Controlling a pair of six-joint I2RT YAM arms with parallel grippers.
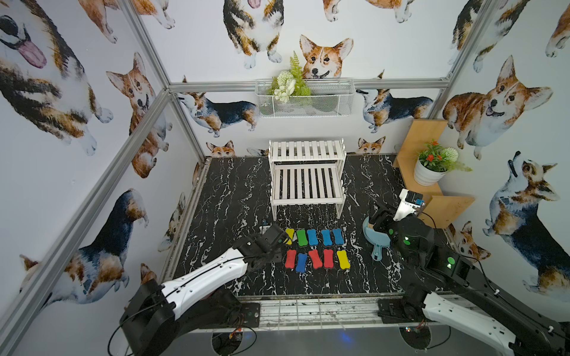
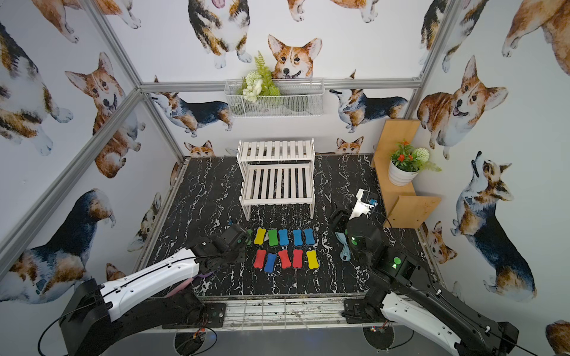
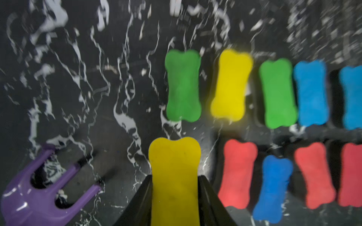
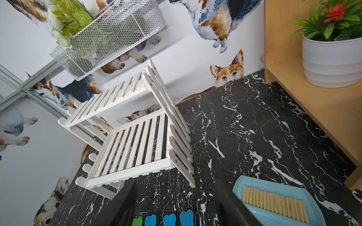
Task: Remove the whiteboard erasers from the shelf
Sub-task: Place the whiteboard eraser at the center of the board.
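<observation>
1. A yellow bone-shaped foam-topped whiteboard eraser (image 3: 174,156) is being clamped between the left gripper's (image 3: 175,177) jaws.
2. The other bright erasers (image 1: 312,237) are being seen lying in two rows on the black marbled tabletop (image 1: 222,191), before the white slatted two-tier shelf (image 1: 307,185).
3. The right gripper's (image 4: 176,187) jaws are being held apart near the light-blue dustpan (image 4: 258,217).

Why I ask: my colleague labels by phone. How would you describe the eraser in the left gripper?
In front of the white shelf, erasers lie in two rows on the black table. At the left end of the nearer row, the left gripper is shut on a yellow eraser; unlike the other yellows, it sits between fingers beside a red one.
</observation>
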